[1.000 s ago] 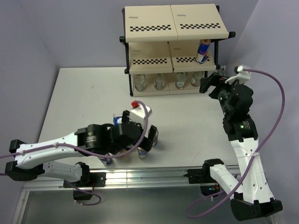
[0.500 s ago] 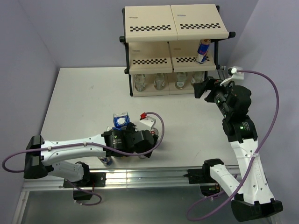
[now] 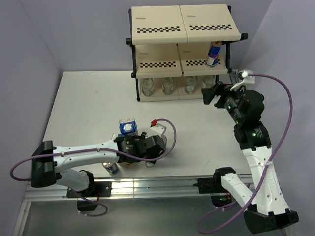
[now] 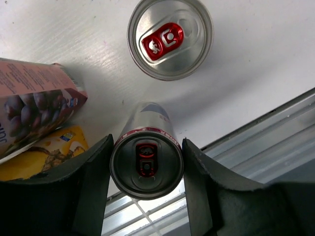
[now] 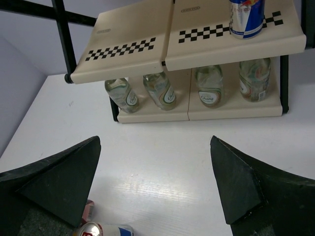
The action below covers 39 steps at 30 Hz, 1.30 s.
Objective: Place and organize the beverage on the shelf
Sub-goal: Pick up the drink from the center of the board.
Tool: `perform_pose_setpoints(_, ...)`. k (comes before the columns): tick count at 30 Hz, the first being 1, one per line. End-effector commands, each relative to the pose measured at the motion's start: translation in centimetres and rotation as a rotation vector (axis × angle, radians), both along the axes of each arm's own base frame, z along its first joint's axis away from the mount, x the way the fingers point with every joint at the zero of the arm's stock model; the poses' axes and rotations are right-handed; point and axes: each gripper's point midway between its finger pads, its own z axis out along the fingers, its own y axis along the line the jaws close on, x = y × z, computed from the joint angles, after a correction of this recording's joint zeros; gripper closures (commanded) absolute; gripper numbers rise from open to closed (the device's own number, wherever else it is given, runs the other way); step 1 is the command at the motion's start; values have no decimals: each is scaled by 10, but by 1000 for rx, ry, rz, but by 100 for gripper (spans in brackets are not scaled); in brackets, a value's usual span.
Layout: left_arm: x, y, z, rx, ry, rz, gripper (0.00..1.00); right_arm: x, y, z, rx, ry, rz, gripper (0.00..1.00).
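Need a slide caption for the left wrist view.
Left gripper grips a slim can at its rim; second can, purple carton and yellow carton sit nearby.

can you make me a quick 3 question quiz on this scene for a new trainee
1. How many bottles stand on the shelf's bottom tier?
2. True or false: the right claw is shut.
3. What sits inside the left claw? A carton, B can, C bottle.
Key: 1 four; 2 false, it is open; 3 B.
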Motion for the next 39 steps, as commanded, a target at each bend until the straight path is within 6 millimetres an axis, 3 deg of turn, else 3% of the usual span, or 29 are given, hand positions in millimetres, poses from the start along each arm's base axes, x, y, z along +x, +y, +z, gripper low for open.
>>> perform_pose_setpoints(1, 3, -11, 35, -81, -25, 11, 92, -2, 11, 7, -9, -49, 64, 0)
perform_pose_setpoints(4, 4, -14, 70, -145, -53, 1, 100, -4, 35, -5, 12, -62, 210, 0)
perform_pose_setpoints(5, 3, -9, 77, -135, -58, 1, 100, -5, 42, 0, 16, -96, 253, 0)
perform_pose_setpoints(6, 5, -10, 91, -153, -74, 1, 99, -13, 60, -3, 31, -96, 370, 0)
perform_pose_setpoints(8, 4, -3, 101, -132, -89, -7, 99, -16, 76, -10, 58, -88, 474, 0)
perform_pose_setpoints(9, 6, -2, 114, -140, -108, -13, 100, -27, 91, -12, 69, -85, 587, 0)
perform_pose_setpoints(14, 4, 1, 141, -115, -138, -79, 100, -45, 131, -33, 25, -53, 807, 5)
perform_pose_setpoints(18, 6, 13, 155, -44, -160, -100, 100, -76, 172, -48, -91, -59, 975, 8)
perform_pose_setpoints(24, 15, 20, 180, -19, -213, -88, 100, -106, 192, -60, -143, -139, 1095, 9)
perform_pose_setpoints(30, 21, 19, 216, -184, -226, -118, 100, -114, 203, -53, -135, -243, 1106, 9)
perform_pose_setpoints(35, 39, 24, 240, -279, -228, -100, 100, -116, 218, -27, -82, -383, 1045, 7)
perform_pose_setpoints(39, 57, 30, 246, -274, -218, -58, 100, -125, 229, -17, -85, -476, 994, 7)
